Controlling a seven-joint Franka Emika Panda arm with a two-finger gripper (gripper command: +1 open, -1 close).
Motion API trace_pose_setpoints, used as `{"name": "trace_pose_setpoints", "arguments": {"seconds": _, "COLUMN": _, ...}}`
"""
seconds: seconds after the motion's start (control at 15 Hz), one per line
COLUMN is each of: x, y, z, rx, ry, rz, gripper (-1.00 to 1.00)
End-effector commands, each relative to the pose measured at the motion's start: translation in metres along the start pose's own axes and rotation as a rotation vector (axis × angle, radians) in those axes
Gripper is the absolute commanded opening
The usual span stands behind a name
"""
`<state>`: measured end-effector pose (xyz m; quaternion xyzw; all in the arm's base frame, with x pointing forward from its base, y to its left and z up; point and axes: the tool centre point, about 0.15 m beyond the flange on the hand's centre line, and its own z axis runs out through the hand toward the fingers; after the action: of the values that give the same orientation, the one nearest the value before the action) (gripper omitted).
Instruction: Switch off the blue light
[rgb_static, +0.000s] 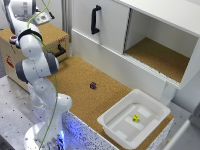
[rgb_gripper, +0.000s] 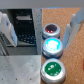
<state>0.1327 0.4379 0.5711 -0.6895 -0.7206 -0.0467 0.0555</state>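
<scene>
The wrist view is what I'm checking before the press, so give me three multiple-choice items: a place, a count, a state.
1. Where is the blue button in the row?
A. between the red and green buttons
B. at the red end
C. at the green end

2. How many buttons show?
A. two
B. three
C. four

3. What state is the blue button in?
A. dark
B. lit
C. covered by a finger

Answers: 1 A, the red button and green button flank it. 2 B, red, blue and green. 3 B, it glows brightly, with the gripper fingers off it.
</scene>
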Motion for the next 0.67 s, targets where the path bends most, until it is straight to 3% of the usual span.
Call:
{"name": "trace_pose_setpoints", "arguments": {"seconds": 0.0, "x": 0.065, "y": 0.023, "z": -0.004, "rx": 0.000, "ry": -0.160, "rz": -0.017, "gripper": 1.00}}
{"name": "trace_pose_setpoints", "arguments": {"seconds": 0.07, "x": 0.070, "y": 0.026, "z": 0.000, "rx": 0.005, "ry": -0.158, "rz": -0.022, "gripper": 1.00}}
{"name": "trace_pose_setpoints", "arguments": {"seconds": 0.13, "x": 0.075, "y": 0.027, "z": 0.002, "rx": 0.009, "ry": -0.158, "rz": -0.032, "gripper": -1.00}}
{"name": "trace_pose_setpoints", "arguments": {"seconds": 0.6, "x": 0.097, "y": 0.024, "z": 0.038, "rx": 0.062, "ry": -0.139, "rz": -0.064, "gripper": -1.00}}
